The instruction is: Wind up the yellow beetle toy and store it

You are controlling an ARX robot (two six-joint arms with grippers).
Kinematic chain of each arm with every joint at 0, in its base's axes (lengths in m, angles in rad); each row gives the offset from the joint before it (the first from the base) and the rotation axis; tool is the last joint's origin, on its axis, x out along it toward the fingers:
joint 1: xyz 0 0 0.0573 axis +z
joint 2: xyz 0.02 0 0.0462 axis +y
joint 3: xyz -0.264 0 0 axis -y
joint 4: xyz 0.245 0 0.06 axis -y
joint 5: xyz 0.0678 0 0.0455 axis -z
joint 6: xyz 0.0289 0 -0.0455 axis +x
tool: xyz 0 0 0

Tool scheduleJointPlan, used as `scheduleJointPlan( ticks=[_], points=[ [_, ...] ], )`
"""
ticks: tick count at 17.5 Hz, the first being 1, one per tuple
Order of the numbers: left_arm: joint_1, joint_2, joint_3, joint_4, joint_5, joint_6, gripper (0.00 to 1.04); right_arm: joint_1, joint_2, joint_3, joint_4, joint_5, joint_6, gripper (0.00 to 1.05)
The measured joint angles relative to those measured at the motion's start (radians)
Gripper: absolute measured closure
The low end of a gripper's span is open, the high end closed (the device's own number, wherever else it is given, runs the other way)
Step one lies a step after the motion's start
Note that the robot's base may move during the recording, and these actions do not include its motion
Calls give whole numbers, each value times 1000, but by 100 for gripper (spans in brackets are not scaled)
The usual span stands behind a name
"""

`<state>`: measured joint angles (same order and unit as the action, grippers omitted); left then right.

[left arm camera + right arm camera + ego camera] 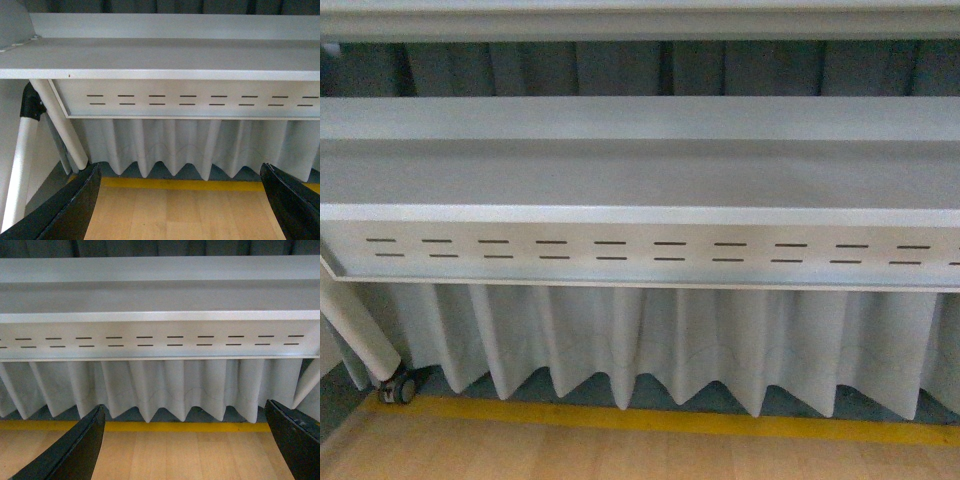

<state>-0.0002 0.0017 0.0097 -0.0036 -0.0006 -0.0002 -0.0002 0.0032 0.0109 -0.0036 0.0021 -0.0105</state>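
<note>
Ahead of both hands we see the long grey table point(640, 165), its top bare where it shows. Under its front edge runs a pale slotted panel point(640, 250), and below that hangs a pleated grey curtain point(670, 340). The curtain closes off whatever lies under the table. A yellow line point(670, 422) crosses the wooden floor point(620, 458) ahead of the hands, by the foot of the curtain.

Only the front view shows the small wheel point(398, 388) at the foot of the slanted table leg point(355, 330). The left wrist view shows that leg beyond the left hand point(180, 170), and it alone shows a black clamp point(32, 102) on a white post point(20, 170) beside it. The right wrist view has only table, panel, curtain and floor past the right hand point(185, 407).

Each hand is spread wide, its dark fingers point(75, 205) at opposite edges of its own view. Neither grips or touches anything.

The yellow toy car appears in none of the three views, so we cannot tell where it is
</note>
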Motion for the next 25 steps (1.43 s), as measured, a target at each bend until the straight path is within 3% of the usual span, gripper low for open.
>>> scheduleJointPlan(
  ticks=[25],
  points=[
    [0, 0, 0, 0, 0, 0, 7, 0, 0, 0, -2, -1, 0, 7]
  ],
)
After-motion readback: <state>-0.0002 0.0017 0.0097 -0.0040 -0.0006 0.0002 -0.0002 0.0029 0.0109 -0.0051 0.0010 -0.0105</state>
